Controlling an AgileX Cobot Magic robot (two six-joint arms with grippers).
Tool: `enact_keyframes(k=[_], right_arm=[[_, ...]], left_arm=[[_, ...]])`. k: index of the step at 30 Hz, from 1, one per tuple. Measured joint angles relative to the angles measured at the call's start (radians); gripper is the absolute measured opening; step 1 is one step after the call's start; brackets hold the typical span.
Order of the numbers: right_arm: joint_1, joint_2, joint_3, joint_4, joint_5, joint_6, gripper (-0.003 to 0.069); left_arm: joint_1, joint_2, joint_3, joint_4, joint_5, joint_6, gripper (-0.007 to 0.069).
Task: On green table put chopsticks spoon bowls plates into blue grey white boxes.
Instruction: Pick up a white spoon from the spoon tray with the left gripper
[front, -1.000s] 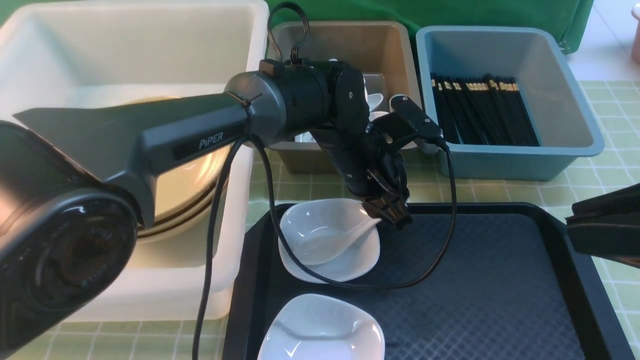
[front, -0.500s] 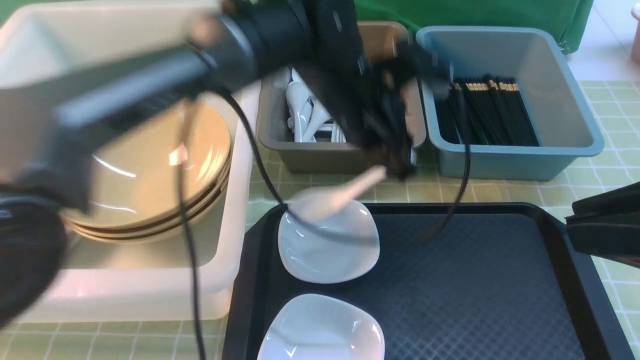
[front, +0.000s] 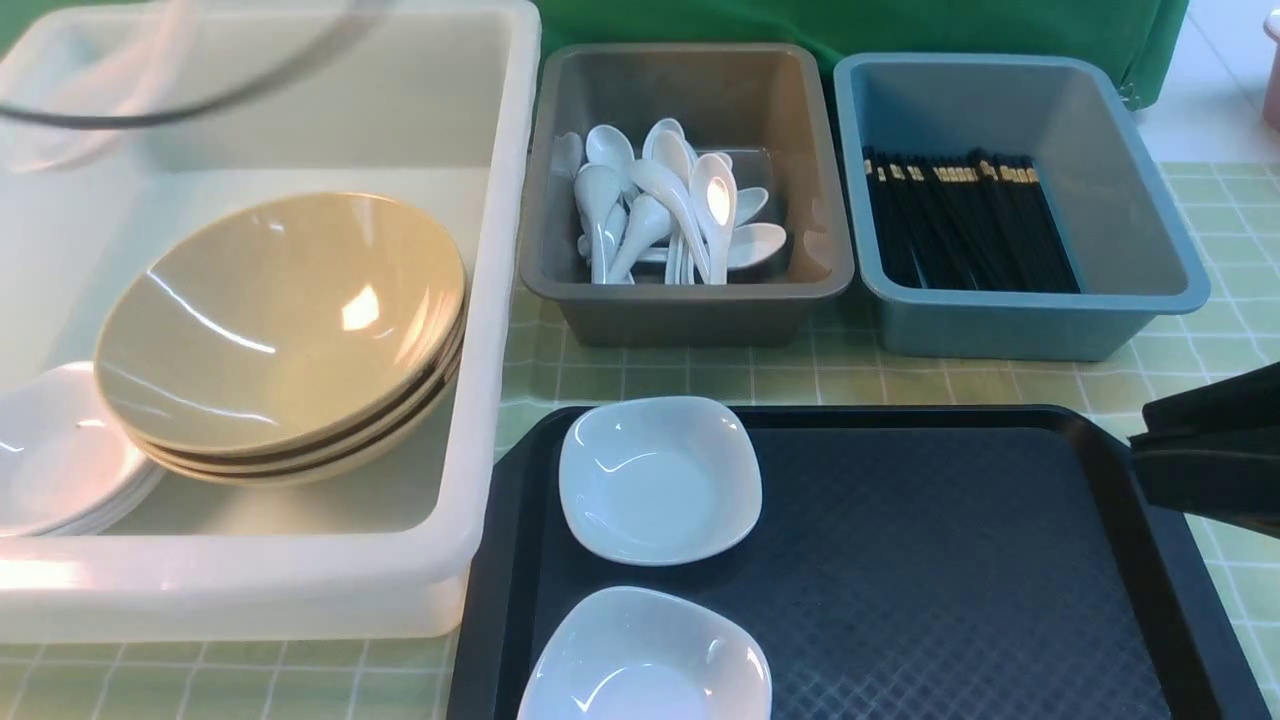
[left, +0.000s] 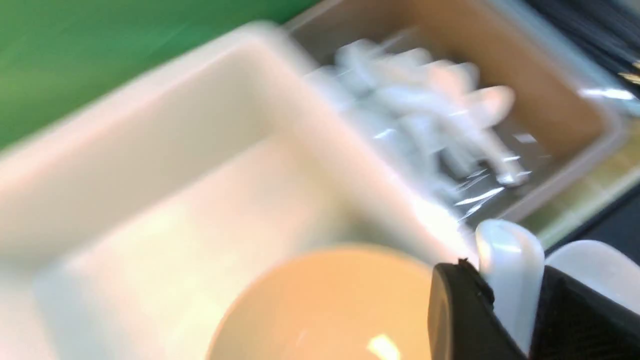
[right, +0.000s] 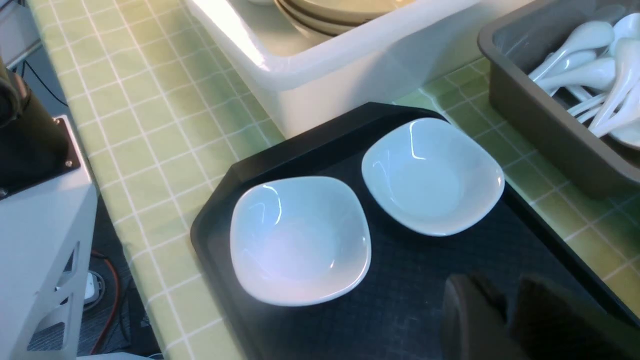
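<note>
Only its wrist view shows us the left claw (left: 507, 282) clenching a spoon (left: 510, 250). Our front view shows plates (front: 660, 480) at lower centre.

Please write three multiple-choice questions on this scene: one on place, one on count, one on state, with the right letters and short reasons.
1. In which box do the chopsticks lie? A) blue box B) grey box C) white box
2. How many white plates stand on the black tray? A) one B) two C) four
3. What does the left gripper hold? A) nothing B) a spoon C) a bowl
Answers: 1 A: the black sticks lie in it. 2 B: two dishes show there. 3 B: a white handle sits clamped between its fingers.
</note>
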Motion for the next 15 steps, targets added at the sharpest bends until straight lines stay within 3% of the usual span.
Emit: enact_keyframes(k=[5, 10, 15], right_arm=[[0.0, 0.0, 0.0, 0.0, -0.003, -0.003, 0.0143], [0.0, 0.0, 0.0, 0.005, -0.004, -0.003, 0.0146], [0.0, 0.0, 0.0, 0.006, -0.004, -0.003, 0.015]], left_arm=[[0.071, -0.001, 0.124, -0.317, -0.082, 0.098, 0.009], [-0.026, 0.109, 0.136, -0.672, -0.264, 0.225, 0.009], [-0.154, 0.301, 0.07, -0.774, -0.41, 0.283, 0.009]])
